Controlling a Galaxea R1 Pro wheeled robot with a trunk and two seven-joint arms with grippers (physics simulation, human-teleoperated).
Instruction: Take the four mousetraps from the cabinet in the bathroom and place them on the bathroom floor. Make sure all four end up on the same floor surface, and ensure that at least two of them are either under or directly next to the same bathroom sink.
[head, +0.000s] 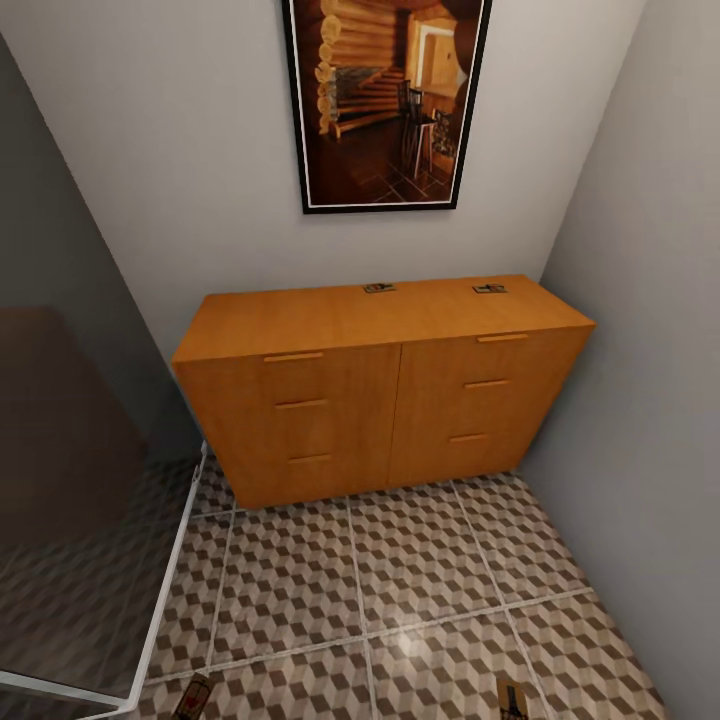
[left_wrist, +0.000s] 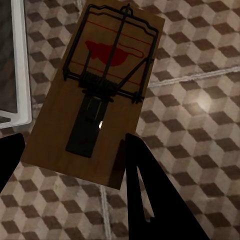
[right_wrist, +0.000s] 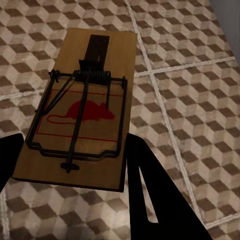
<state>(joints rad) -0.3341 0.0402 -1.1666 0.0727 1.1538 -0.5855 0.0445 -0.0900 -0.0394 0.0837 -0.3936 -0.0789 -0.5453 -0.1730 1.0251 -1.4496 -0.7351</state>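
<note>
Both grippers (left_wrist: 75, 165) (right_wrist: 75, 165) clamp mousetraps (left_wrist: 95, 90) (right_wrist: 85, 110); two top cabinet (head: 300, 320)

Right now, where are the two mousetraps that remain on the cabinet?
In the head view, both mousetraps lie on the cabinet top near its back edge by the wall: one about mid-width below the framed picture, the other further right.

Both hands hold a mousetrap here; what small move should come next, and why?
Probably lower the left hand to set its tan wooden mousetrap on the cube-patterned floor tiles. The right hand grips another, and two lie on the orange-brown cabinet.
</note>
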